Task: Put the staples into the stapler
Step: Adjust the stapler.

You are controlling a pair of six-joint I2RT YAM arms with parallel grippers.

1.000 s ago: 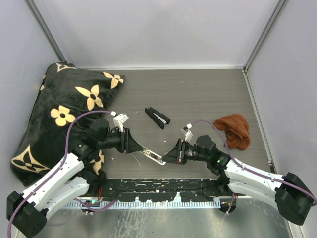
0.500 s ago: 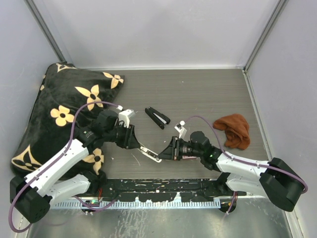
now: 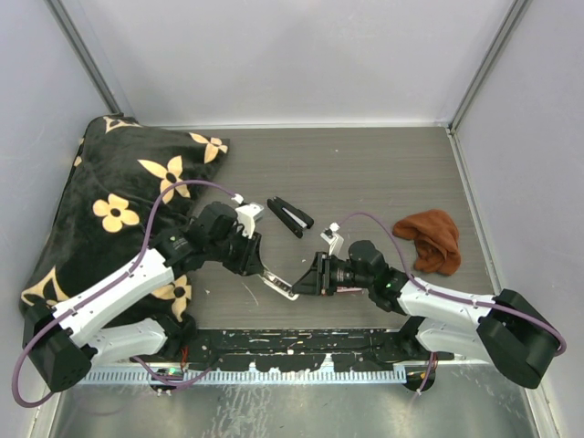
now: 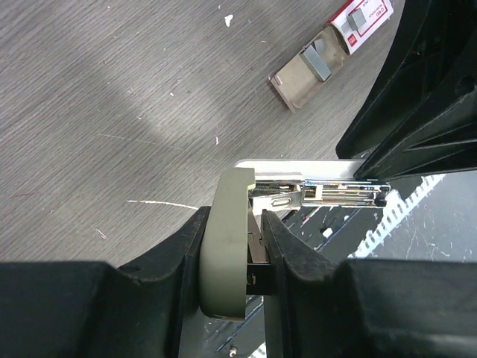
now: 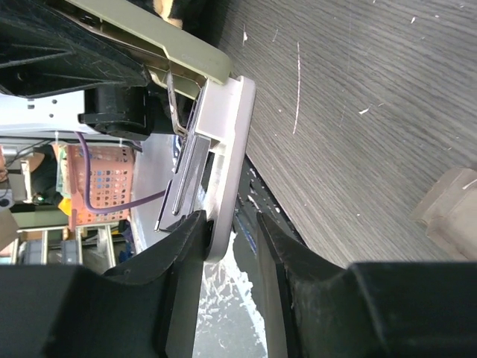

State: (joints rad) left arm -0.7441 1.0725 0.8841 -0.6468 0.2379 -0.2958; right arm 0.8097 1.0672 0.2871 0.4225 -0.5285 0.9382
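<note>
Here, my left tool [image 4: 232, 242] pinches the cream-green top of the stapler [image 3: 278, 285], and my right tool [image 5: 227, 227] is partly open at its pale base, and the stapler is hinged open between my arms. The staples [image 4: 319, 60] lie in a small cardboard tray [image 4: 292, 80] on the surface [image 3: 365, 173], just beside the red-and-white box [image 4: 367, 16], apart from both tools.
</note>
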